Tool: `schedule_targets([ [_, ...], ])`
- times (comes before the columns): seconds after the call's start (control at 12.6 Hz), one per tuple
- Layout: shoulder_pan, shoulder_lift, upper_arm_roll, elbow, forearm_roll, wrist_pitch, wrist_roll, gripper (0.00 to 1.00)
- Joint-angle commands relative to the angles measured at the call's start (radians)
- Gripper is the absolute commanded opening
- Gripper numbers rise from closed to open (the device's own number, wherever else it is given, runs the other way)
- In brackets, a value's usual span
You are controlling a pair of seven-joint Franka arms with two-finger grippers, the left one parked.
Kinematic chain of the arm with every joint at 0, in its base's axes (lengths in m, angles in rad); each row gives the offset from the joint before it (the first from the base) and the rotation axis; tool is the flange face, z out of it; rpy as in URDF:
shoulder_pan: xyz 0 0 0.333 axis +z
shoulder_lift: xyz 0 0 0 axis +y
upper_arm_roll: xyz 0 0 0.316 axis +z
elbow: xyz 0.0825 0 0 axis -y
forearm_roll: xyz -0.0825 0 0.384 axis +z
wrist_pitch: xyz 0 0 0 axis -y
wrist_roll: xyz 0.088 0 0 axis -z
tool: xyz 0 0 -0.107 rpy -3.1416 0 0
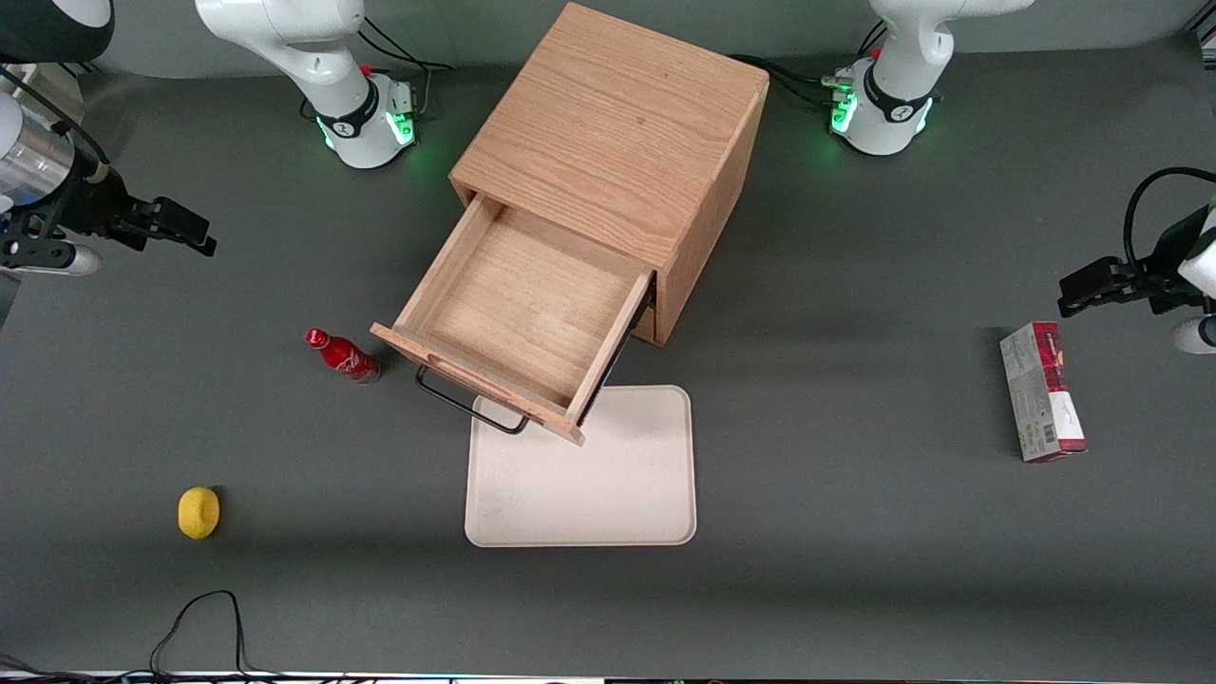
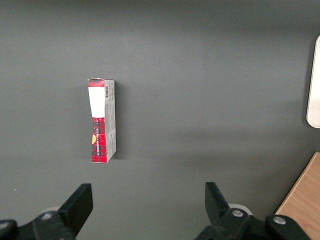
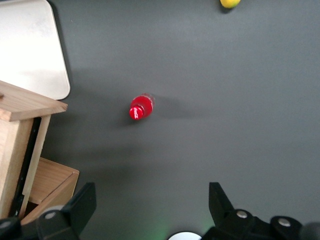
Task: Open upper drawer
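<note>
Oak upper drawer (image 1: 518,313) pulled out, shallow box, black bar handle (image 1: 465,404); tool (image 1: 176,228) released, well apart.

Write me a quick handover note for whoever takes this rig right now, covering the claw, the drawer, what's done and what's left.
Claw: open, holding nothing, pulled back toward the working arm's end of the table, well clear of the cabinet.
Upper drawer: pulled far out, nothing visible inside, its black bar handle overhanging the edge of the white tray.
Done: drawer looks open.
Left: probably nothing; just confirm the opening is enough.
Nearby: red bottle standing beside the drawer front, lemon nearer the front camera.
</note>
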Motion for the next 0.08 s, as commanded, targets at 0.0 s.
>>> schedule_targets([
  [0.0, 0.0, -0.009, -0.002, 0.041, -0.012, -0.016, 0.019, 1.0],
])
